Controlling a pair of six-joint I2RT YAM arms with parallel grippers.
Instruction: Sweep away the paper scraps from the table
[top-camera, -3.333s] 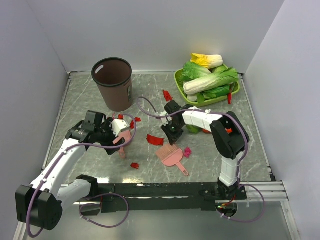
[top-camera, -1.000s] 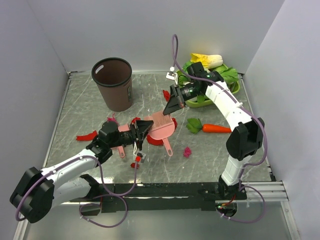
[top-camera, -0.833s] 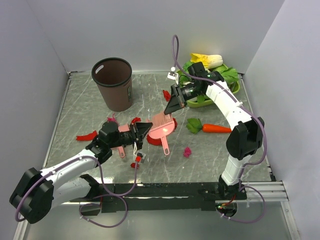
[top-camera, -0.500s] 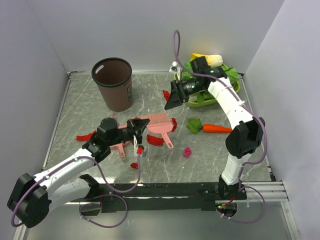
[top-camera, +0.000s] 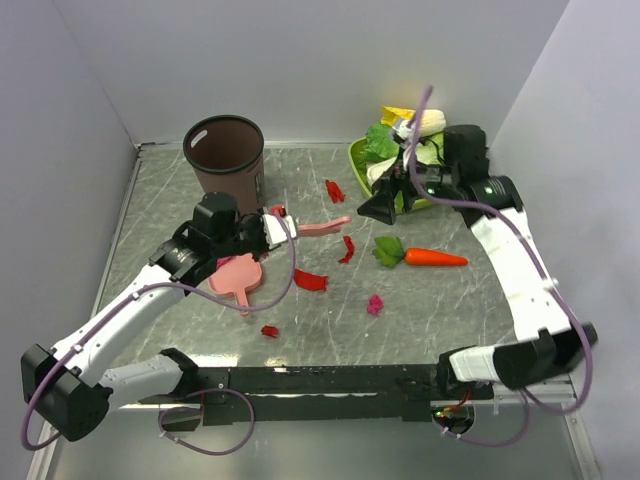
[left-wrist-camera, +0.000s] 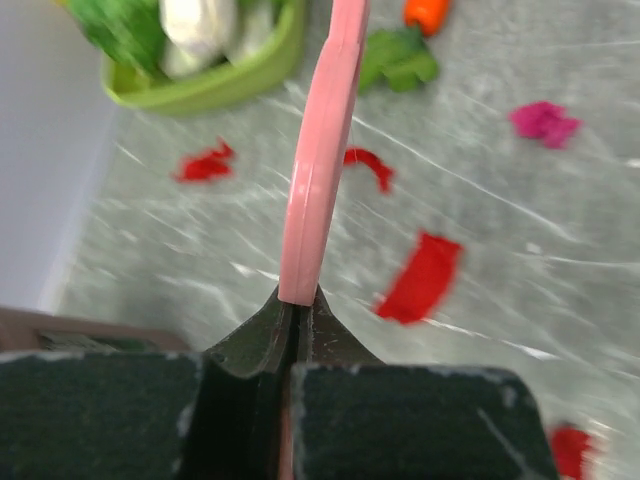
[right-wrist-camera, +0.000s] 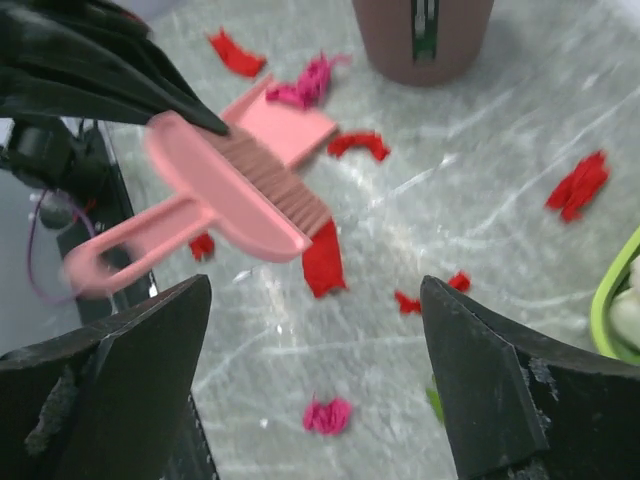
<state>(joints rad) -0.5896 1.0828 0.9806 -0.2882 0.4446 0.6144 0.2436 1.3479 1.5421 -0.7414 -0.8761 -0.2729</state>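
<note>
My left gripper (top-camera: 284, 228) is shut on the pink brush (top-camera: 322, 226) and holds it above the table (top-camera: 180, 200). In the left wrist view the brush (left-wrist-camera: 322, 170) shows edge-on, pinched between the shut jaws of the left gripper (left-wrist-camera: 297, 305). My right gripper (top-camera: 379, 207) hangs open and empty near the green tray, its open fingers (right-wrist-camera: 135, 370) apart from the brush (right-wrist-camera: 235, 195). Paper scraps lie scattered: red ones (top-camera: 310, 281) (top-camera: 347, 248) (top-camera: 334, 190) (top-camera: 269, 331) and a magenta one (top-camera: 374, 303). The pink dustpan (top-camera: 238, 275) lies flat under the left arm, with a magenta scrap (right-wrist-camera: 305, 85) on it.
A brown bin (top-camera: 225, 165) stands at the back left. A green tray (top-camera: 358, 160) of vegetables sits at the back right. An orange carrot (top-camera: 435, 257) and a green leaf (top-camera: 388, 250) lie right of centre. Pale walls enclose the table; a black rail (top-camera: 330, 380) runs along the near edge.
The right gripper opened, let go of the brush and drew back toward the tray. The left gripper shut on the brush and lifted it back.
</note>
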